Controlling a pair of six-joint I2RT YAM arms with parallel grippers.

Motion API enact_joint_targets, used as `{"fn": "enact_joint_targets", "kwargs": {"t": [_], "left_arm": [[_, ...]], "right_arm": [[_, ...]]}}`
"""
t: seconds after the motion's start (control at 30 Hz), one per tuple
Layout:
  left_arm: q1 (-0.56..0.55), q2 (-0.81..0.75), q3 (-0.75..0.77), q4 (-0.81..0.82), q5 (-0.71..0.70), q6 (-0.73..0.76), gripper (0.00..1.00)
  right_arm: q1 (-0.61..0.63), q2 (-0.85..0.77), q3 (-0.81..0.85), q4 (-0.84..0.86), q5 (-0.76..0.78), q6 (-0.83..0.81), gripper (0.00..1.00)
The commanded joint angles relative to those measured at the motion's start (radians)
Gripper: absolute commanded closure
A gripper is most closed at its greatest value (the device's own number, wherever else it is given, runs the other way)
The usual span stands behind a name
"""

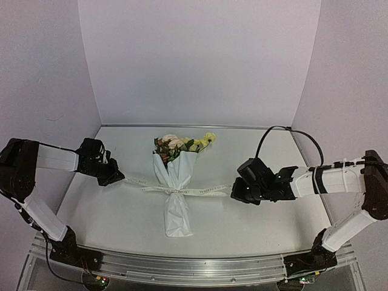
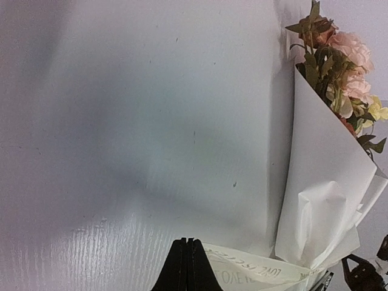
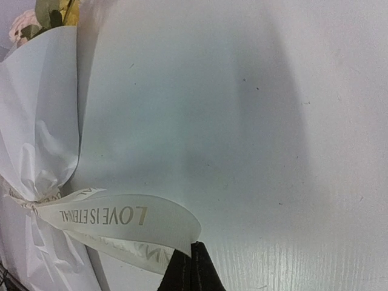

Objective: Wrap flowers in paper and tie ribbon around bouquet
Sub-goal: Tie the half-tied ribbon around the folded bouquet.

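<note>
The bouquet lies in the middle of the table, with the flowers at the far end and the white paper cone pointing toward me. The lettered ribbon is knotted round the cone's waist, and its two ends stretch out sideways. My left gripper is shut on the left end, my right gripper on the right end. In the left wrist view the shut gripper pinches the ribbon beside the paper and flowers. In the right wrist view the gripper pinches the ribbon leading to the paper.
White walls enclose the table at the back and on both sides. A black cable loops above the right arm. A metal rail runs along the near edge between the arm bases.
</note>
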Motion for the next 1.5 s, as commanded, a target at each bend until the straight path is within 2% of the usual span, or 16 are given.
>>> {"fn": "enact_joint_targets", "kwargs": {"t": [0.0,0.13,0.3,0.43,0.67,0.7,0.77,0.8,0.87,1.0,1.03,1.1,1.23,1.33,1.47], "left_arm": [[-0.024,-0.001,0.073,0.010,-0.070,0.063,1.00],[-0.041,0.004,0.101,-0.018,-0.098,0.080,1.00],[-0.055,0.004,0.112,-0.019,-0.105,0.084,1.00],[-0.059,-0.006,0.106,-0.013,-0.093,0.069,1.00],[-0.066,-0.041,0.087,-0.043,-0.131,0.051,1.00],[-0.066,-0.044,0.085,-0.051,-0.143,0.051,1.00],[-0.065,-0.046,0.079,-0.052,-0.146,0.047,0.99],[-0.066,-0.046,0.078,-0.052,-0.141,0.047,0.97],[-0.066,-0.055,0.074,-0.051,-0.131,0.049,0.90],[-0.066,-0.104,0.061,-0.060,-0.135,0.059,0.64],[-0.065,-0.120,0.056,-0.062,-0.140,0.061,0.58],[-0.066,-0.157,0.039,-0.063,-0.134,0.061,0.54],[-0.097,-0.233,-0.040,-0.009,-0.055,0.023,0.55],[-0.180,-0.260,-0.095,0.067,0.008,-0.019,0.55],[-0.220,-0.247,-0.178,0.212,0.077,-0.134,0.51]], "right_arm": [[0.014,0.042,0.085,-0.094,0.007,-0.121,1.00],[0.026,0.067,0.090,-0.098,-0.003,-0.121,1.00],[0.099,0.077,0.105,-0.118,0.010,-0.148,1.00],[0.185,0.088,0.105,-0.062,-0.056,-0.219,1.00],[0.236,0.127,0.083,-0.032,-0.174,-0.336,1.00],[0.244,0.125,0.085,-0.032,-0.188,-0.363,0.99],[0.254,0.107,0.083,-0.041,-0.189,-0.382,0.82],[0.254,0.095,0.076,-0.042,-0.188,-0.383,0.72],[0.254,0.063,0.065,-0.046,-0.175,-0.377,0.62],[0.249,0.005,0.113,-0.139,-0.123,-0.395,0.51],[0.236,-0.003,0.130,-0.151,-0.118,-0.401,0.50],[0.197,-0.006,0.154,-0.156,-0.142,-0.408,0.49],[0.124,0.055,0.279,-0.157,-0.224,-0.440,0.49],[0.108,0.166,0.442,-0.185,-0.290,-0.448,0.49],[0.108,0.299,0.621,-0.274,-0.321,-0.413,0.59]]}}
